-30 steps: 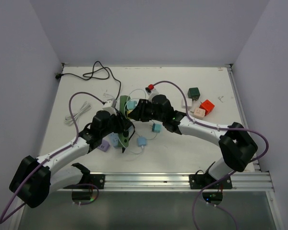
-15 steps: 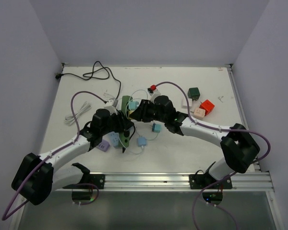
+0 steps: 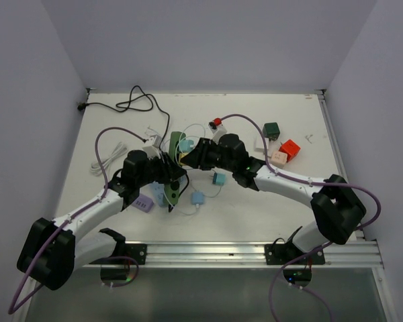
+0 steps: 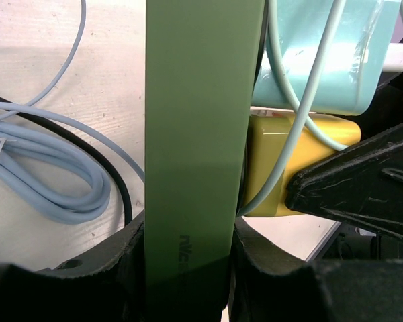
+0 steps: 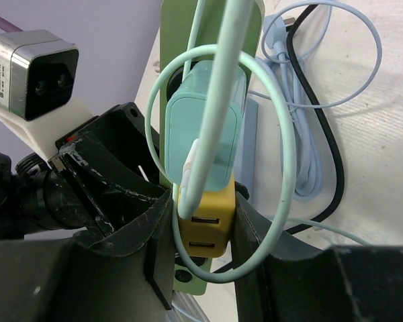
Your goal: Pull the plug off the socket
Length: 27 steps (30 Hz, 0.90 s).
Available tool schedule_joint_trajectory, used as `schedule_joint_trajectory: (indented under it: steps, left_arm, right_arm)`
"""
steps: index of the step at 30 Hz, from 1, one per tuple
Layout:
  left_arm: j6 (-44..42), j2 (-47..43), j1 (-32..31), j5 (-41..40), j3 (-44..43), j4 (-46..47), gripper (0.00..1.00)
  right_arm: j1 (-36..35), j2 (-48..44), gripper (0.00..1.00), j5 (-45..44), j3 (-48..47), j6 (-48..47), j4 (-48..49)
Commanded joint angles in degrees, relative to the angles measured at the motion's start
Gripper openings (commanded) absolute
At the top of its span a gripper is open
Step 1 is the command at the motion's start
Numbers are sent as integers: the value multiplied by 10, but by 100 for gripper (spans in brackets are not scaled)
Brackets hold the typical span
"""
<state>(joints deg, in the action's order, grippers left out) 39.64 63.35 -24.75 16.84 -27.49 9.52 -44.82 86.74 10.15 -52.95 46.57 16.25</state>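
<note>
The dark green power strip (image 3: 174, 144) is held up above the table between both arms. My left gripper (image 3: 171, 186) is shut on its near end; in the left wrist view the jaws (image 4: 188, 268) clamp both long sides of the strip (image 4: 195, 134). A yellow USB plug (image 5: 205, 225) sits in the strip (image 5: 171, 67), with a teal charger (image 5: 205, 121) and its pale cable just beyond it. My right gripper (image 5: 203, 228) is shut on the yellow plug, one finger on each side. In the top view the right gripper (image 3: 187, 155) partly hides the plug.
A black cord (image 3: 141, 104) coils at the back left, a white cable (image 3: 107, 161) at the left. A light blue strip (image 3: 160, 194) and a purple one (image 3: 143, 202) lie by the left gripper. Small teal (image 3: 219, 178), dark green (image 3: 271, 129), red (image 3: 289, 148) and pink (image 3: 279, 157) adapters lie to the right.
The left wrist has shifted a little left and the right wrist a little right. Both grips stay the same.
</note>
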Motion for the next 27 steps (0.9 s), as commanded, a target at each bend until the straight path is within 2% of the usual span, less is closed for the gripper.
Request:
schedule_joint_trajectory:
  steps: [1,13,27]
  left_arm:
    - [21,2,72,-173,23,-67,0]
    - [14,-5,78,-189,26,-75,0]
    - [15,-12,78,-243,23,-115,0]
  right_arm:
    - [42,-61,0,-21,14,-11,8]
    - [47,-58,0,-29,16,-4,4]
    - [50,-54,0,-41,18,-3,-4]
